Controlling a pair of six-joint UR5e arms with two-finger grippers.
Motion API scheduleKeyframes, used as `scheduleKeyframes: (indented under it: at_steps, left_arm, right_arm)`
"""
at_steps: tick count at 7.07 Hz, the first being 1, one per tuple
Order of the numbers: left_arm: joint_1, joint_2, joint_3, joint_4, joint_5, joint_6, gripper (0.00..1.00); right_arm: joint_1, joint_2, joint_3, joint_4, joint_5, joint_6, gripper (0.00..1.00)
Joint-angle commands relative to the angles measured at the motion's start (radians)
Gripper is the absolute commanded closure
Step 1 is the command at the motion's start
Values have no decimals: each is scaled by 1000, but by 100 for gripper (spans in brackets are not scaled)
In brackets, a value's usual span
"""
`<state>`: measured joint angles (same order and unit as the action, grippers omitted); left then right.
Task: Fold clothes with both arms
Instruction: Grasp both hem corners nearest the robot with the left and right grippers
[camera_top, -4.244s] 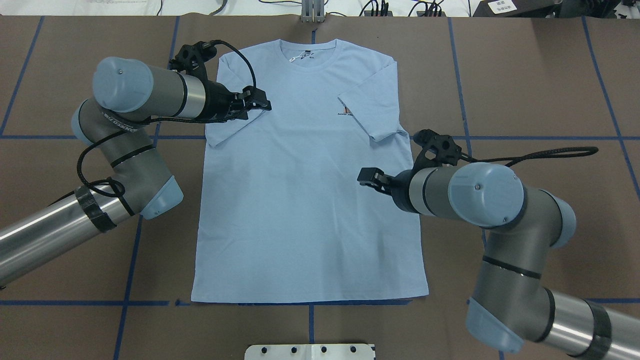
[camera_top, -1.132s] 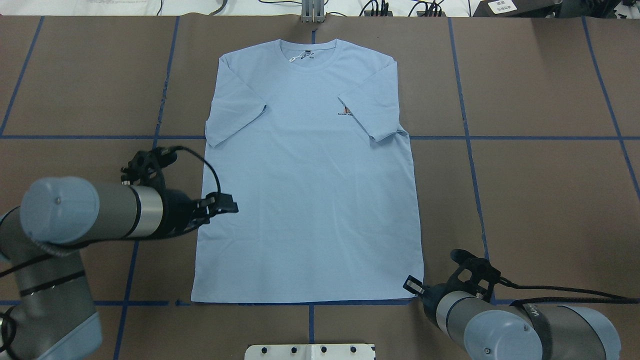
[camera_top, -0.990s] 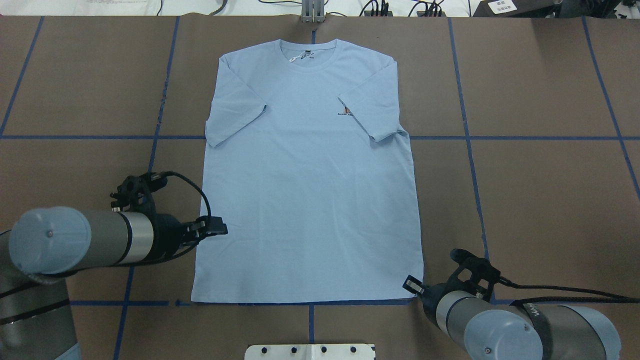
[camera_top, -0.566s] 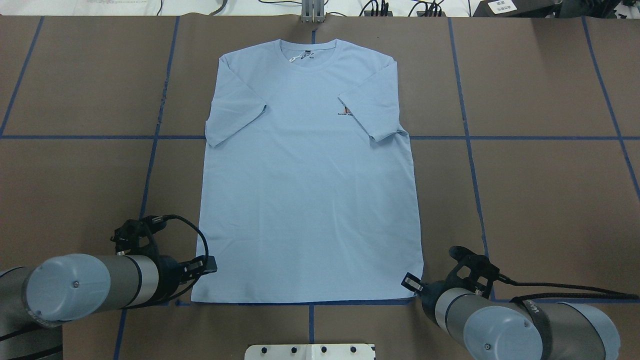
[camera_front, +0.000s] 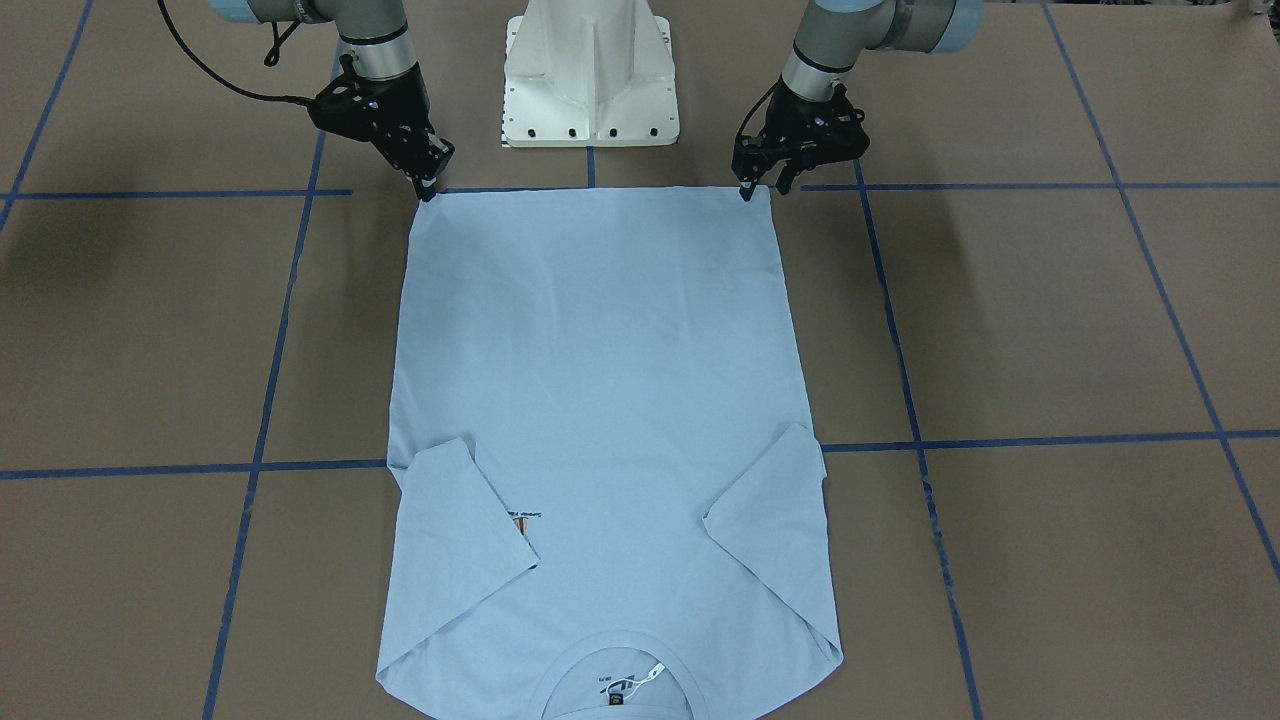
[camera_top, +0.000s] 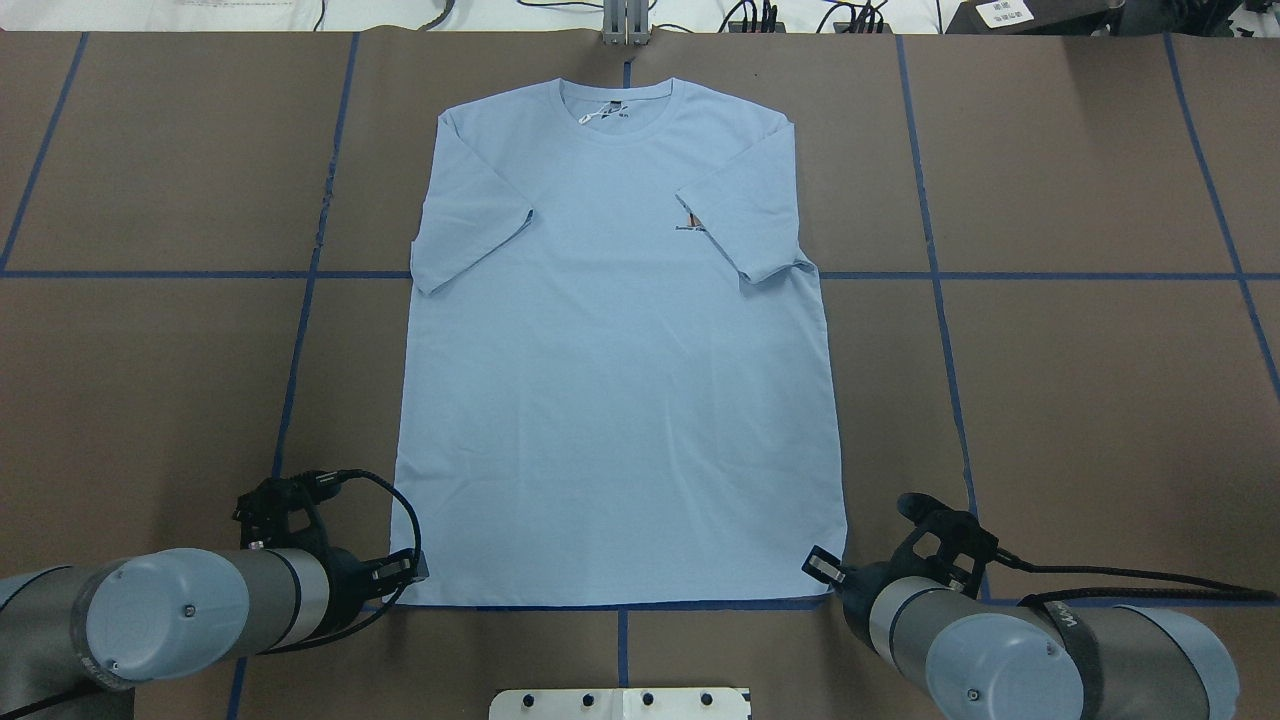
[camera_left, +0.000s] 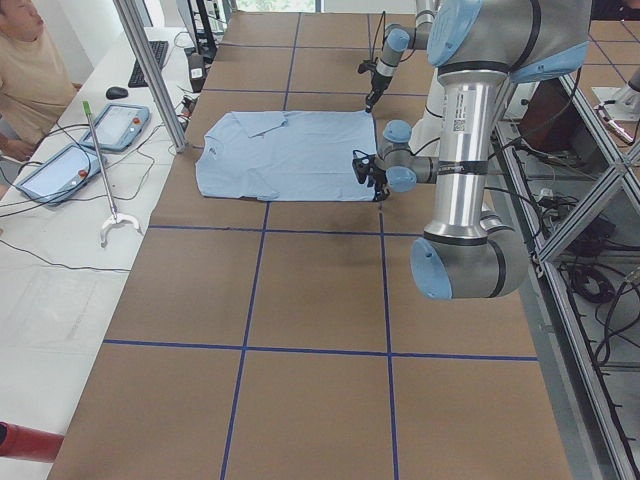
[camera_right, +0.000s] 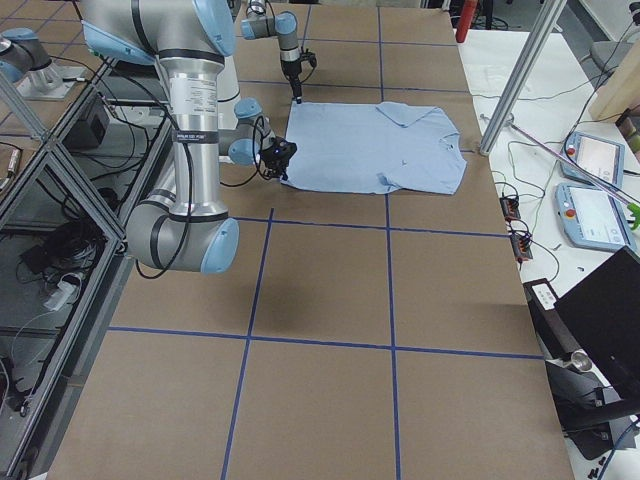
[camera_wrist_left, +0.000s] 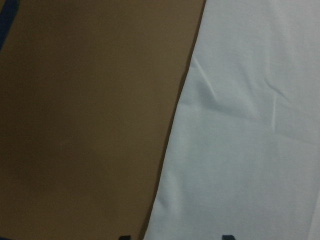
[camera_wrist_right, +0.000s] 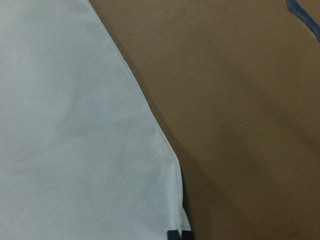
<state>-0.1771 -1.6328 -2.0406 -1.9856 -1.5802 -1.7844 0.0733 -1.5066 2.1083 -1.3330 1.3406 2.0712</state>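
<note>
The light blue T-shirt (camera_top: 620, 380) lies flat on the brown table, collar away from me and both sleeves folded inward. One sleeve half covers its small chest print (camera_top: 690, 222). My left gripper (camera_top: 408, 572) is down at the hem's left corner. In the left wrist view it stands open (camera_wrist_left: 175, 238), its two tips on either side of the shirt's side edge (camera_wrist_left: 172, 130). My right gripper (camera_top: 820, 565) is at the hem's right corner. The right wrist view shows it shut (camera_wrist_right: 179, 235) on that corner, with the cloth edge slightly raised.
The white pedestal base (camera_front: 590, 70) stands just behind the hem, between the two arms. Blue tape lines (camera_top: 940, 300) grid the table. Past the collar end a person (camera_left: 30, 70) sits by tablets (camera_left: 55, 170) and a metal post (camera_left: 150, 70).
My left arm came back from the left sleeve along the shirt's side to the hem's left corner. My right arm moved from mid-shirt to the right corner, and has held there for a second.
</note>
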Motion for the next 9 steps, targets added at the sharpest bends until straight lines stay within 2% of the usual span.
scheduleKeyframes:
  at_steps: [1, 2, 3, 8, 9]
  left_arm:
    - [11, 1, 3, 2, 0, -18, 51]
    - [11, 1, 3, 2, 0, -21, 60]
    - [11, 1, 5, 10, 0, -21, 65]
    - [18, 1, 14, 36, 0, -21, 65]
    - [18, 1, 14, 36, 0, -23, 85]
  right_arm:
    - [-1, 2, -1, 0, -3, 1, 100]
    - [-1, 2, -2, 3, -1, 1, 100]
    - [-1, 2, -2, 6, -1, 3, 100]
    - [-1, 3, -1, 9, -3, 4, 100]
    - [-1, 3, -1, 11, -3, 4, 100]
